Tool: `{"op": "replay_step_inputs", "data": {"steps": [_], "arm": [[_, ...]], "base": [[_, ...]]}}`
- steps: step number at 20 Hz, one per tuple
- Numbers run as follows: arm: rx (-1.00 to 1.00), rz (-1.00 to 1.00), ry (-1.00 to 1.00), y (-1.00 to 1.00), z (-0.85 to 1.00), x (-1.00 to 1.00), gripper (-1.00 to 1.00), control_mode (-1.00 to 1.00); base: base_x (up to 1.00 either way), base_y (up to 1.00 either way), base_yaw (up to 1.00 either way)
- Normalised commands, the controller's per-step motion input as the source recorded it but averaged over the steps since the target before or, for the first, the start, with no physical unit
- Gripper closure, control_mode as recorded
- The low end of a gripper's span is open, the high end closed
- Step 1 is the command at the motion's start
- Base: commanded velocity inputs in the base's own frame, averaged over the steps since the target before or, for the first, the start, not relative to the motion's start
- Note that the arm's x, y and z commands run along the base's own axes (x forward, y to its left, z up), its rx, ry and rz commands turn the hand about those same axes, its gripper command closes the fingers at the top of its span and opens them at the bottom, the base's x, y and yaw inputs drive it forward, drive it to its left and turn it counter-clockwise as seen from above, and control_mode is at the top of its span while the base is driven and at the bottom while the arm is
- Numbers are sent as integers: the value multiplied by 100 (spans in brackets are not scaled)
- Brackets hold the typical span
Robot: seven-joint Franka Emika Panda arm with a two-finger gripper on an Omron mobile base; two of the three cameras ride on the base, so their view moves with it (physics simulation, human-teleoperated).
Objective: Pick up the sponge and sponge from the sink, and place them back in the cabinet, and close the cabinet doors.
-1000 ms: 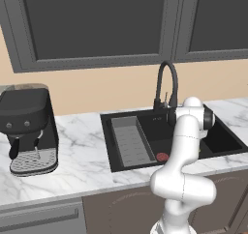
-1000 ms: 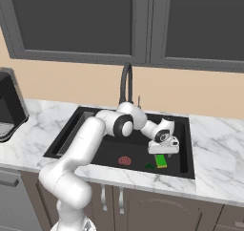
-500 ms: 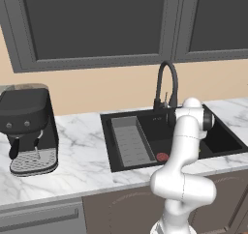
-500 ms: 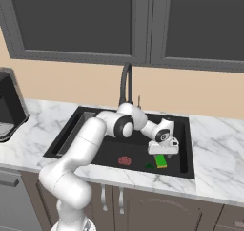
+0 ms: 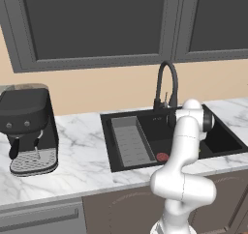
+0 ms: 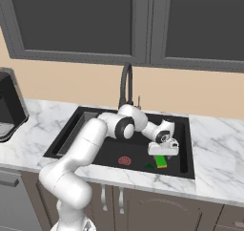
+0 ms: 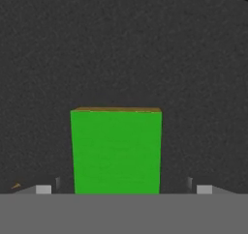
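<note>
Directly beneath my gripper [image 6: 163,154] lies a sponge [image 7: 116,151], flat on the black floor of the sink [image 6: 188,130], green face up with a thin yellow edge showing along its far side. In the hand view it sits between my two finger tips, one at about 8 o'clock and the other at about 4 o'clock of it, both clear of its sides, so my jaws stand fully spread and I grip nothing yet. Its long axis runs from 6 to 12 o'clock in that view, away from the hand, so the fingers bracket its shorter width; I judge that a straight descent and a squeeze is all the coming move needs, with no turning of the wrist.

From the right base view the sponge [image 6: 161,161] peeks out just below my hand, in the near right part of the basin, at about 3 o'clock from the red drain disc [image 6: 124,161]. A small dark green sliver [image 6: 149,166] shows just beside it at its 9 o'clock; I cannot tell whether that is the second sponge or a shadow.

My arm reaches forward over the counter [image 6: 217,144], its elbow above the basin in front of the faucet [image 6: 126,84], forearm sloping down to the right and the hand pointing at the sink floor. In the left base view the ribbed tray [image 5: 128,141] lies at the basin's left end, well apart from where I work. The cabinet step is not yet begun.
</note>
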Motion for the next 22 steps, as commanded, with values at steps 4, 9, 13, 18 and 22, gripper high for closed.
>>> {"op": "replay_step_inputs", "data": {"steps": [4,9,13,18,22], "arm": [[0,0,1,0,-10,0,-100,-100],[0,0,2,0,-9,0,-100,-100],[0,0,2,0,-8,0,-100,-100],[0,0,3,0,-6,0,-100,-100],[0,0,2,0,-8,0,-100,-100]], "base": [[0,0,0],[0,0,0],[0,0,0],[0,0,0],[0,0,0]]}}
